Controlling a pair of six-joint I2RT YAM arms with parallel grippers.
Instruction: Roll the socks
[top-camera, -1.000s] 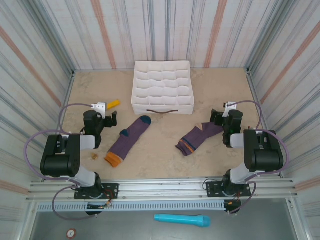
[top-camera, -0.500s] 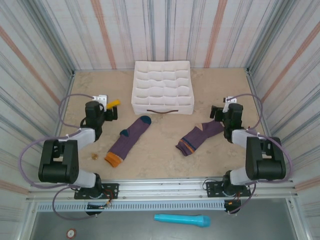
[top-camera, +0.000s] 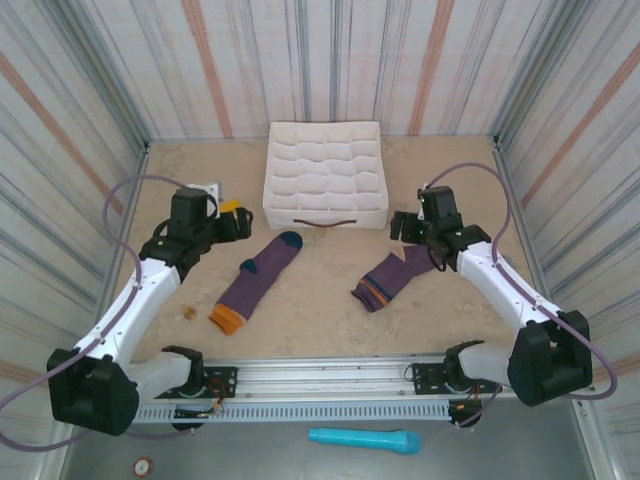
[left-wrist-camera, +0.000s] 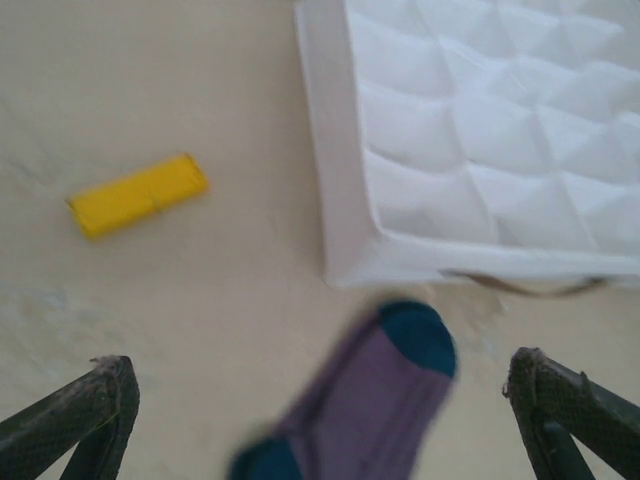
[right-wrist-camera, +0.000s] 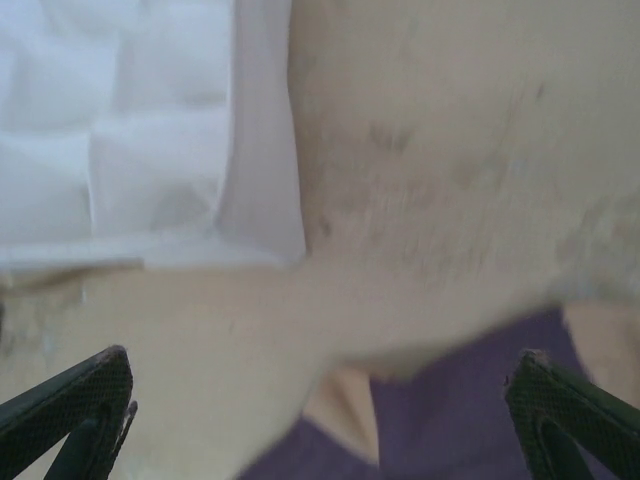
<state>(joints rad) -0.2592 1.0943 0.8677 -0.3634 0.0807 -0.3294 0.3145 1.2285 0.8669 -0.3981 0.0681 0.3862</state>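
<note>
In the top view, two socks are seen lying flat and unrolled on the table (top-camera: 320, 315), well apart. The left sock (top-camera: 258, 281) is slanted at centre-left with its teal toe toward the tray (top-camera: 290, 215), and the right sock (top-camera: 395, 275) lies at centre-right with its orange-banded end at lower left. The left gripper (top-camera: 238, 222) is held with fingers spread wide and nothing between them, near the left sock's toe and a yellow block (top-camera: 229, 208); the right gripper (top-camera: 402, 226) is likewise spread and empty, near the right sock's upper end.
</note>
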